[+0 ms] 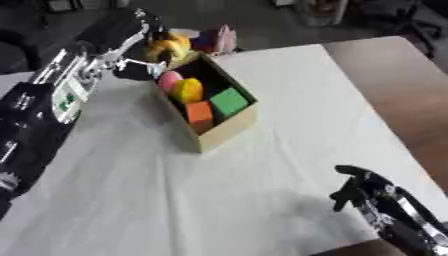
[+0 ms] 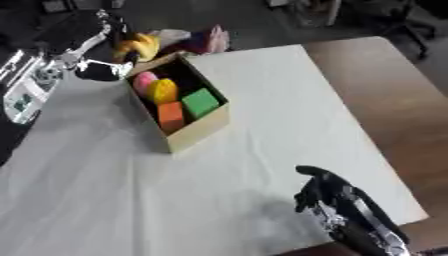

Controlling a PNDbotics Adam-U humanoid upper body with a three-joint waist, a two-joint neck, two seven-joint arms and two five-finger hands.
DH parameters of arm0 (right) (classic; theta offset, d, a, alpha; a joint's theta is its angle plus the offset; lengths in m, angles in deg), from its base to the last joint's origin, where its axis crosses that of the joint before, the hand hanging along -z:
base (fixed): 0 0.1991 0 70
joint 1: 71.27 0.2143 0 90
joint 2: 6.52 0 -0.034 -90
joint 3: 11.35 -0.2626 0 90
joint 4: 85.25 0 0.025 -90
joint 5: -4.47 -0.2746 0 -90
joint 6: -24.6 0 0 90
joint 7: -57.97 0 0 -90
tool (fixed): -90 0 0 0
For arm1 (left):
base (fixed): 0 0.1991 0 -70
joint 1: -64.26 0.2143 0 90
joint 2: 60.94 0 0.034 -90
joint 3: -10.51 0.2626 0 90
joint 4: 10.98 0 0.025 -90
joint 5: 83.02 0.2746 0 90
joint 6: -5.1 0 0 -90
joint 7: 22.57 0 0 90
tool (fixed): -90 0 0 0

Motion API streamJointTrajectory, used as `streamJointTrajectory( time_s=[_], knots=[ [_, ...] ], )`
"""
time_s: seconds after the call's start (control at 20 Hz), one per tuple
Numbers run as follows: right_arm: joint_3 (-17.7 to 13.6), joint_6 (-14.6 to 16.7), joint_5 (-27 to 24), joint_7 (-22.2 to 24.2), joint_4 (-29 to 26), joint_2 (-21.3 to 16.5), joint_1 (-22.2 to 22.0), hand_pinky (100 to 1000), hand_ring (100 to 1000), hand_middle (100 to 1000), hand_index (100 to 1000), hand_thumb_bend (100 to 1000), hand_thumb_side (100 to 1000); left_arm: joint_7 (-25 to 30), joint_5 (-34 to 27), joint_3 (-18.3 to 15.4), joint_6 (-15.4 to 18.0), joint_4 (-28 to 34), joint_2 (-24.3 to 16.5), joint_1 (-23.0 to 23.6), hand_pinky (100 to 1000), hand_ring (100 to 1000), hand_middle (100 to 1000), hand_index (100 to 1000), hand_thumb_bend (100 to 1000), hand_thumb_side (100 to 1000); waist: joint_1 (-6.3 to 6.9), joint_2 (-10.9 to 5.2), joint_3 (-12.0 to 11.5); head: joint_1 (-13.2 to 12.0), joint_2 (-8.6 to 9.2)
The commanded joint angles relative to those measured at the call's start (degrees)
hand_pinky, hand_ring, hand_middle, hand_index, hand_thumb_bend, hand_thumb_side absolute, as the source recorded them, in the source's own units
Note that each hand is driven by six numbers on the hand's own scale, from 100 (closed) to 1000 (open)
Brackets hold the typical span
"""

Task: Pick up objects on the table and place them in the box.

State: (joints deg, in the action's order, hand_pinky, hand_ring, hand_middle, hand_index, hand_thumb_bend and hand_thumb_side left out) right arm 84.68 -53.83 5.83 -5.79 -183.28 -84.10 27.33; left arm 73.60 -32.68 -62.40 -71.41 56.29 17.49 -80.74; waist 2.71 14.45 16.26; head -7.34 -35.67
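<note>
An open cardboard box (image 1: 229, 129) stands on the white tablecloth at the centre left. Inside lie a pink piece (image 1: 169, 79), a yellow ball (image 1: 187, 90), a green cube (image 1: 229, 102) and an orange cube (image 1: 199, 113). My left arm reaches up the left side, and my left hand (image 1: 133, 54) is at the box's far end, fingers curled round a yellow object (image 1: 170, 48) held just above the box's rim. My right hand (image 2: 322, 192) rests at the lower right with relaxed fingers, holding nothing.
Pink and purple things (image 1: 216, 40) lie past the box at the table's far edge. Bare brown tabletop (image 1: 402, 90) runs along the right of the white cloth (image 1: 289, 100). A dark floor with clutter lies beyond.
</note>
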Motion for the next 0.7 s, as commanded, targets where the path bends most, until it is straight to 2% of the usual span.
streamJointTrajectory(
  time_s=[0.05, 0.15, 0.35, 0.55, 0.7],
  knots=[
    [0.0, 0.0, 0.0, 0.2, -0.9, -0.5, 0.7, 718, 509, 489, 874, 100, 564, 3.2, 0.6, 1.0, 0.1, 0.3, 1.9, -0.9, 604, 487, 465, 667, 100, 245, -0.31, -1.06, 0.1, -0.1, 0.33],
    [0.0, 0.0, -0.1, 0.2, -0.9, -0.4, 0.7, 718, 508, 489, 874, 100, 564, 4.5, 1.5, 0.8, 0.0, -0.5, 3.0, -0.9, 609, 497, 477, 680, 100, 247, -0.36, -1.07, 0.1, -0.2, 0.38],
    [0.0, 0.0, -0.1, 0.3, -0.9, -0.4, 0.7, 718, 507, 488, 874, 100, 562, 4.5, 3.8, 0.5, -0.9, -2.4, 4.0, -0.7, 657, 571, 572, 793, 102, 257, -0.45, -1.11, 0.1, -0.2, 0.49],
    [-0.1, 0.0, -0.1, 0.3, -0.9, -0.4, 0.7, 718, 506, 488, 874, 100, 559, 3.1, 6.2, 0.1, -1.3, -2.4, 3.4, 0.0, 702, 666, 703, 872, 255, 274, -0.50, -1.15, 0.0, 0.0, 0.62],
    [-0.2, 0.0, 0.0, 0.2, -0.9, -0.4, 0.7, 718, 505, 488, 873, 100, 558, 1.8, 6.9, -1.0, -1.9, -2.1, 2.4, 0.9, 727, 715, 771, 904, 261, 264, -0.55, -1.18, -0.3, 0.1, 0.69]
  ],
)
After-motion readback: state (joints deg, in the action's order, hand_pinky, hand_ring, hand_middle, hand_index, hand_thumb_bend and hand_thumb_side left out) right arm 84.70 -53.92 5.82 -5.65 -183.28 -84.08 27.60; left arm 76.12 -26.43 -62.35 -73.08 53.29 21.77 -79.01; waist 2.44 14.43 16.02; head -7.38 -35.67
